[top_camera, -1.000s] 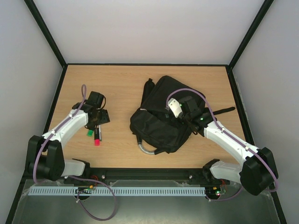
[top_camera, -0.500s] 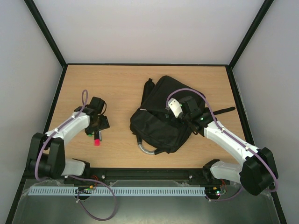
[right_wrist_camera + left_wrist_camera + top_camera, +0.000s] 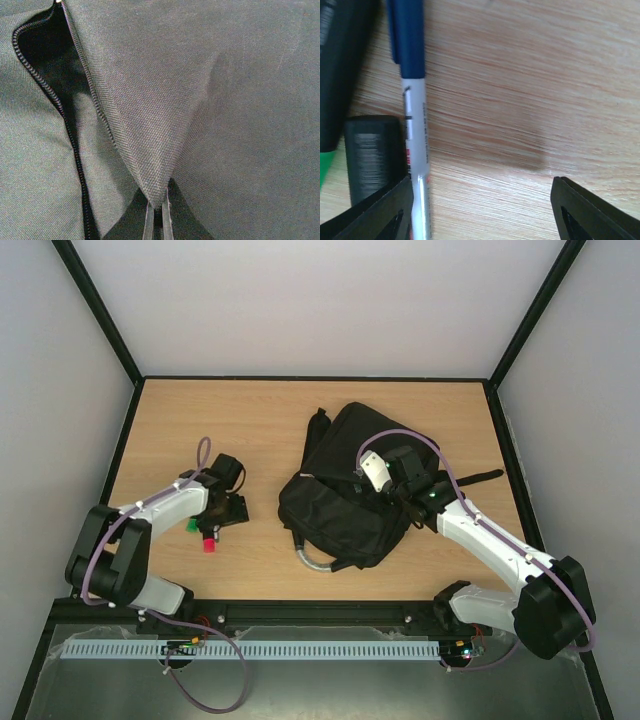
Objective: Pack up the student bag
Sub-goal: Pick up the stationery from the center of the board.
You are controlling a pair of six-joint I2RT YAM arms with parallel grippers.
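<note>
the left gripper (image 3: 480, 197) is hovering low over the table (image 3: 530, 75) with its fingers spread apart, and the blue-capped pen (image 3: 413, 100) is lying just beside one finger. the right gripper (image 3: 156, 215) is clamping a fabric fold of the black bag (image 3: 340, 515), which is lying mid-table, beside its open zipper (image 3: 75, 140).

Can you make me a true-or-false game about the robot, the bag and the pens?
The black fabric backpack lies on the wooden table. True.
The right hand pinches the backpack's fabric. True.
The left hand holds the white pen with a blue cap. False: that hand is open and the pen lies on the table.
The backpack's zipper is fully closed. False: it gapes open.
</note>
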